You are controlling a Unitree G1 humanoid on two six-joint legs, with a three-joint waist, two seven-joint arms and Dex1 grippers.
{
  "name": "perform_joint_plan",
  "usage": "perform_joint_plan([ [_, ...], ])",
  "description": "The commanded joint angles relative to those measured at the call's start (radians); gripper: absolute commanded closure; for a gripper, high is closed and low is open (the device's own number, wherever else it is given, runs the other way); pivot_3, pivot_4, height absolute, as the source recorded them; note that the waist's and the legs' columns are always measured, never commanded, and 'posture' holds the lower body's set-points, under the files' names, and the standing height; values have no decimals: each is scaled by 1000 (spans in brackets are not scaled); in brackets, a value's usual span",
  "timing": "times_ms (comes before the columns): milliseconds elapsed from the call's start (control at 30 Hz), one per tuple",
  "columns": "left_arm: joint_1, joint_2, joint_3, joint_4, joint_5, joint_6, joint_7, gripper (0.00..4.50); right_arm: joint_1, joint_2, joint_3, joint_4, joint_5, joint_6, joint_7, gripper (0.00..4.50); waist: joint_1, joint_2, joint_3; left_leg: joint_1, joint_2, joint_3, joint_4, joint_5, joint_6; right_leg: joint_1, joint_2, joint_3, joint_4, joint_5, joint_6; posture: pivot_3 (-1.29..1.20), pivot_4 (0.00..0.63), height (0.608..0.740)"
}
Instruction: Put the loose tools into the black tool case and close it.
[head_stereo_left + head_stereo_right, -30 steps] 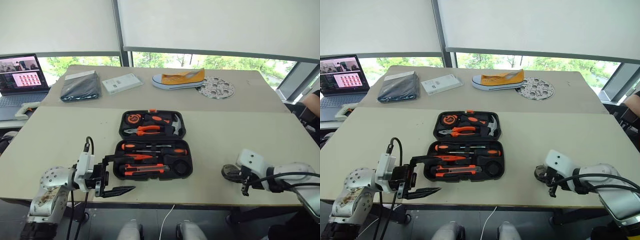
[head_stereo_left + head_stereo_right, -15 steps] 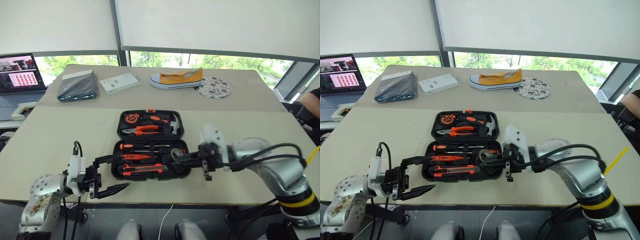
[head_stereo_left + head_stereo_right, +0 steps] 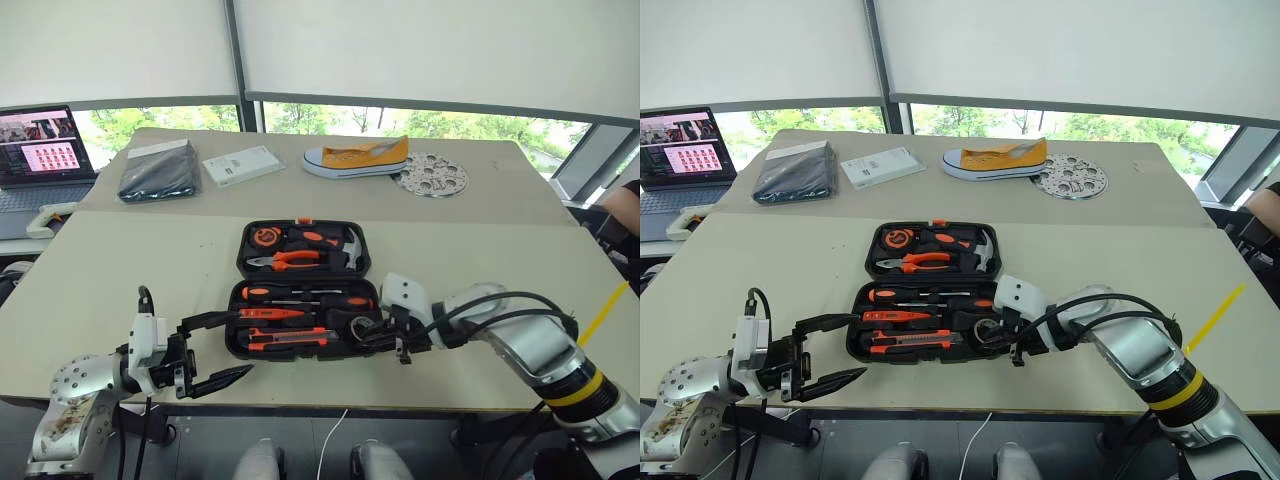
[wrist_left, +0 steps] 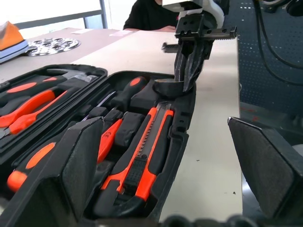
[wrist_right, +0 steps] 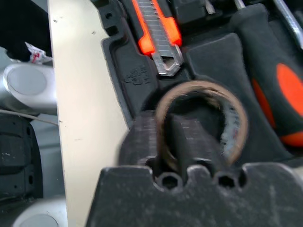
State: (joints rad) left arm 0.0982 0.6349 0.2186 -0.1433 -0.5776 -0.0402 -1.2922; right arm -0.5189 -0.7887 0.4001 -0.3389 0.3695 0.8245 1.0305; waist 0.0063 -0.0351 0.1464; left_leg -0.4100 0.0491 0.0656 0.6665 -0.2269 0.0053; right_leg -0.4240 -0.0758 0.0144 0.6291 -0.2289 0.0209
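The black tool case point(image 3: 235, 345) lies open mid-table, with the lid half at the back. Its front half holds the orange-and-black utility knife point(image 3: 285, 340), screwdrivers point(image 3: 300, 296) and a slim orange tester point(image 3: 275, 313). My right gripper point(image 3: 372, 335) reaches down into the case's right front corner. It is shut on the black tape roll point(image 5: 232, 118), one finger inside the ring and one outside. The roll point(image 4: 168, 87) sits at its round slot. My left gripper point(image 3: 243, 343) hovers open by the case's left front corner, holding nothing.
Pliers point(image 3: 290, 260) and a hammer point(image 3: 352, 245) sit in the lid half. At the back are a yellow shoe point(image 3: 358, 158), a perforated metal disc point(image 3: 432, 175), a white box point(image 3: 243, 165) and a black folded pouch point(image 3: 160, 172). A laptop point(image 3: 40, 145) stands far left.
My right arm swung left from the table's right front to the case, carrying the tape roll, then lowered it into the right front corner. The left gripper stayed open and barely moved.
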Motion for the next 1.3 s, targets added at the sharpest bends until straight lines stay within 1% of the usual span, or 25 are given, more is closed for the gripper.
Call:
perform_joint_plan([
  [33,-30,49,54,34,31,-28,24,0,-2,6,-131,-77,89,-38,36,2177,0,0,0,0,0,0,0,0,0,0,0,0,0,0,0,0,150,740],
  [67,-52,65,80,74,39,-15,57,0,-4,-4,-189,-83,143,-20,60,1808,0,0,0,-1,0,0,0,0,0,-1,1,0,0,0,0,0,150,740],
  [167,-104,98,139,152,11,41,112,0,17,-34,-345,-39,258,7,107,1808,2,-1,1,-1,1,0,0,0,0,-1,2,0,0,0,0,0,150,740],
  [233,-141,112,143,178,26,92,171,530,33,-66,-356,38,196,-74,115,1749,3,-2,1,0,1,-1,0,0,0,0,1,-1,0,0,0,0,150,740],
  [267,-161,116,137,194,44,122,209,727,35,-73,-342,83,153,-114,109,1749,4,-2,1,1,0,-1,0,0,0,1,1,-1,0,0,0,0,150,740],
  [300,-182,117,131,211,63,144,246,1154,33,-69,-330,132,108,-157,91,2010,3,-2,1,1,0,0,0,0,0,1,0,-1,-1,0,1,0,150,740],
  [333,-205,113,124,229,81,158,281,1466,26,-52,-319,185,63,-209,62,2242,3,-3,2,1,0,0,0,0,0,2,-1,-1,-1,0,1,0,150,740],
  [367,-238,107,111,248,99,193,328,1870,12,-30,-295,265,-5,-292,26,2485,2,-3,2,1,-1,1,0,0,0,1,-1,0,-1,0,2,0,150,740],
  [433,-298,96,77,283,142,263,414,2593,-30,33,-255,439,-141,-497,-63,3172,1,-4,2,2,-1,1,0,0,0,1,0,0,0,1,2,0,150,740],
  [467,-317,100,57,297,164,281,427,2970,-51,59,-233,505,-181,-552,-76,3485,-1,-4,2,1,-1,1,0,0,0,1,1,0,0,1,3,0,150,740],
  [500,-327,103,44,306,178,289,431,3401,-65,78,-222,548,-203,-588,-78,3879,-5,-4,2,1,-1,1,0,1,-1,0,2,0,0,1,3,0,150,740],
  [533,-338,108,24,316,187,314,429,3707,-86,105,-212,602,-221,-632,-80,4160,-9,-4,3,1,-1,1,0,1,-1,0,2,0,1,2,1,0,150,740],
  [567,-349,111,5,326,198,339,429,4119,-105,129,-205,650,-235,-664,-81,4477,-15,-4,3,1,-1,1,0,1,-1,0,3,1,1,2,0,0,150,740],
  [600,-364,107,-14,336,207,348,426,4388,-124,155,-197,696,-244,-682,-77,4500,-20,-4,3,0,0,1,-1,1,-1,-1,3,1,1,2,0,0,150,740],
  [767,-442,66,-90,377,245,382,430,4388,-187,240,-173,860,-301,-819,-76,4500,-22,-4,3,-1,0,1,-2,1,-1,-2,3,1,1,2,0,0,150,740],
  [833,-475,49,-123,409,267,374,417,4388,-198,263,-177,888,-303,-841,-62,4500,-19,-4,3,-1,-1,1,-2,1,-1,-2,3,1,1,3,0,0,150,740],
  [900,-509,31,-140,434,261,376,389,4388,-192,280,-192,879,-289,-833,-46,4500,-17,-4,3,-1,-2,1,-2,1,-1,-1,2,1,1,3,0,0,150,740],
  [1100,-537,2,-191,412,242,379,276,4388,-89,249,-218,716,-274,-808,-12,4500,-16,-4,3,-2,-2,0,-2,1,-1,-1,2,1,1,3,1,0,150,740],
  [1167,-531,-6,-226,381,264,376,262,4388,-28,216,-239,596,-260,-744,-15,4500,-13,-4,3,-2,-2,0,-2,1,-1,-1,1,0,1,3,1,0,150,740],
  [1233,-527,-38,-251,336,265,396,278,4388,37,183,-267,476,-250,-647,-35,4500,-6,-4,3,-3,-3,0,-2,1,-1,-1,0,0,1,3,1,0,150,740],
  [1300,-517,-60,-268,302,269,403,290,4388,80,164,-285,401,-243,-587,-49,4500,4,-4,3,-4,-4,-1,-2,1,-1,-1,-1,0,1,2,2,0,150,740],
])
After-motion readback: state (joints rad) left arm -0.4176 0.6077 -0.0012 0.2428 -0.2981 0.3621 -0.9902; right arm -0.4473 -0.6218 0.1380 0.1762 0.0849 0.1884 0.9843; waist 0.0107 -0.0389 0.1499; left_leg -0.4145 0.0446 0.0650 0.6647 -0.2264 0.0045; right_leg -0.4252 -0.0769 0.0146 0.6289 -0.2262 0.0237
